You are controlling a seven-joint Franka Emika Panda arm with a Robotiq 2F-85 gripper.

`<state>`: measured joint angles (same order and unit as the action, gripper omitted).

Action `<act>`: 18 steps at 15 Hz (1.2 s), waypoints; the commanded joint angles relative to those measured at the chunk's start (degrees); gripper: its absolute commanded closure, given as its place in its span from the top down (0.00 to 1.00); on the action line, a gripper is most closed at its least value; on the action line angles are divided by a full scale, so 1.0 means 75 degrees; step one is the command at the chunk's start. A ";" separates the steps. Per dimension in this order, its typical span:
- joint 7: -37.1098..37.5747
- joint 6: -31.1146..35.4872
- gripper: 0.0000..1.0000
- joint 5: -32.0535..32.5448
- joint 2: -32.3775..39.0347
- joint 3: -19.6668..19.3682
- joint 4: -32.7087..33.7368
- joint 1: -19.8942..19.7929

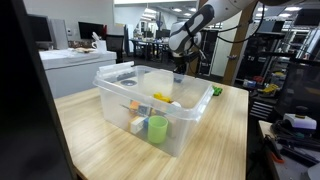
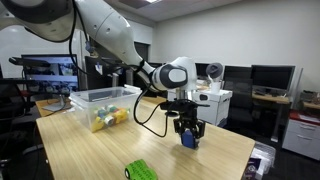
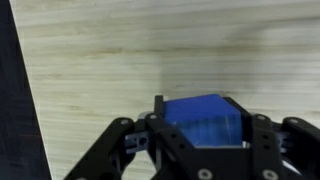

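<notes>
My fingers (image 3: 120, 145) are clamped snugly on the blue block (image 3: 208, 118), low over the wooden table (image 3: 100, 60), well apart from the clear bin (image 2: 100, 98). It seems light, stiff, smooth; its flat sides grip best

Wood table (image 2: 90, 150): clear bin (image 1: 150, 100), green obj (image 2: 141, 171), poss. blue block (image 2: 188, 141).

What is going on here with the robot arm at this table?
The robot arm's gripper holds a blue block between its fingers, low over the wooden table and well apart from the clear plastic bin. Whether the block touches the table cannot be told. The bin holds a green cup and a yellow piece. A small green object lies on the table outside the bin.
</notes>
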<state>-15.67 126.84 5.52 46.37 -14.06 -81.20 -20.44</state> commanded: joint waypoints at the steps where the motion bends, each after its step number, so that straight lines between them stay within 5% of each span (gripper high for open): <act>1: -0.0606 0.0034 0.34 0.0176 -0.0522 0.0348 -0.0053 -0.0070; 6: -0.1516 0.0364 0.34 -0.0315 -0.1878 0.1362 -0.0170 0.0106; 12: -0.2905 0.0302 0.34 -0.1568 -0.3833 0.2531 -0.2051 0.0406; 18: -0.5442 -0.0501 0.34 -0.3106 -0.5222 0.2619 -0.4090 0.0838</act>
<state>-47.54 126.30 -13.34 13.17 6.48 -104.36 -15.06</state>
